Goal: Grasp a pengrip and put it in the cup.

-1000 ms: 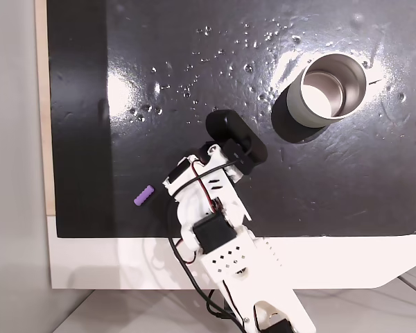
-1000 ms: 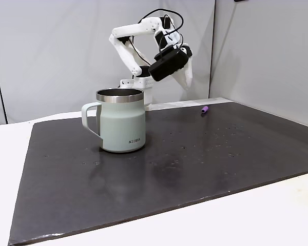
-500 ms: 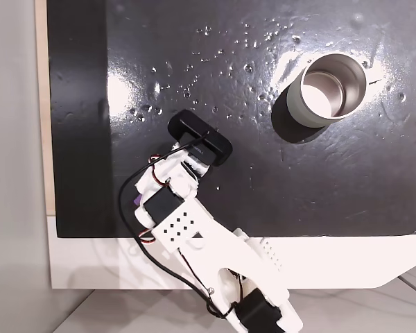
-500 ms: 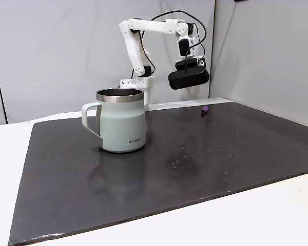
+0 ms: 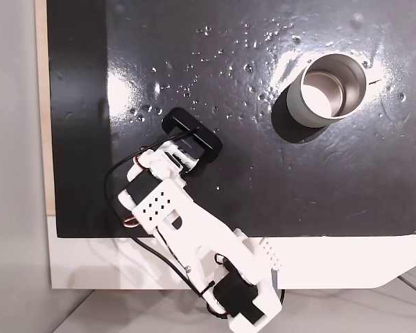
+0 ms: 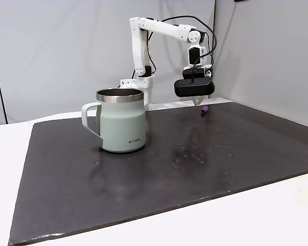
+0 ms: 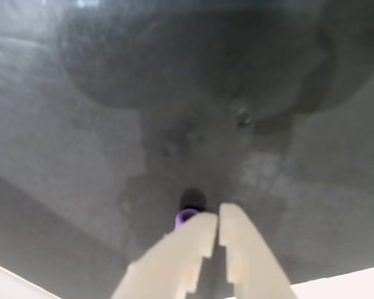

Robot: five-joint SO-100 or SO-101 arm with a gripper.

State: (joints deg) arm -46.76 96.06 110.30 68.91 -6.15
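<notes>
Where fingers [image 7: 215, 219] hover, pengrip [image 7: 186, 216] just beyond—left

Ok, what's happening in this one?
A white arm has its gripper poised just above a small purple pengrip lying on the black mat, near the mat's edge. In the wrist view the fingers are nearly closed, with the pengrip peeking out beside them, not grasped. The cup stands apart, upright.

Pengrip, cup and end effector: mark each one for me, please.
pengrip [image 6: 205, 110]: a fixed view, middle of its purple body.
cup [image 6: 122, 128]: a fixed view, pale green outer wall.
end effector [image 7: 217, 218]: wrist view, the narrow gap between the two fingertips.
</notes>
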